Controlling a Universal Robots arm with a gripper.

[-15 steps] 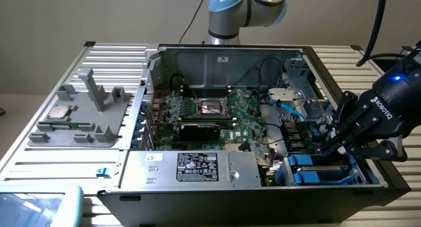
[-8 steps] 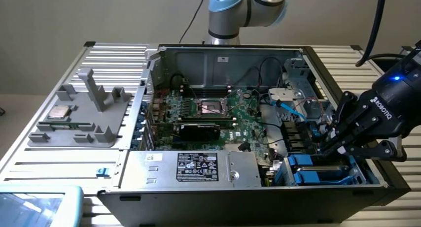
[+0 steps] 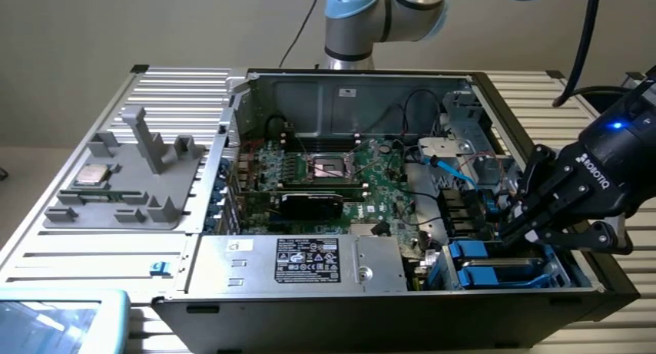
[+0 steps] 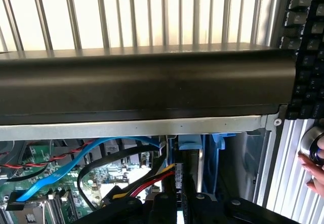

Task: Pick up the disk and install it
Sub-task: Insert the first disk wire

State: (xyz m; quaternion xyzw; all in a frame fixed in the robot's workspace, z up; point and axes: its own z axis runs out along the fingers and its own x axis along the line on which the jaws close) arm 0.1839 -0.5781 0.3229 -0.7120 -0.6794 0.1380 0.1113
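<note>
Closed tool [image 3: 515,233], "ROBOTIQ" on its body, beside blue drive caddies [image 3: 480,251]

Gripper [image 3: 518,235] stands hemmed between cables [image 3: 456,176] and case wall [image 3: 607,277]; over the motherboard [image 3: 389,186] room lies open.

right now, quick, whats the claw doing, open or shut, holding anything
claw: shut, gripping what looks like the disk edge-on, down at the drive bay
person's hand: outside the computer case, grip cannot be told
</note>
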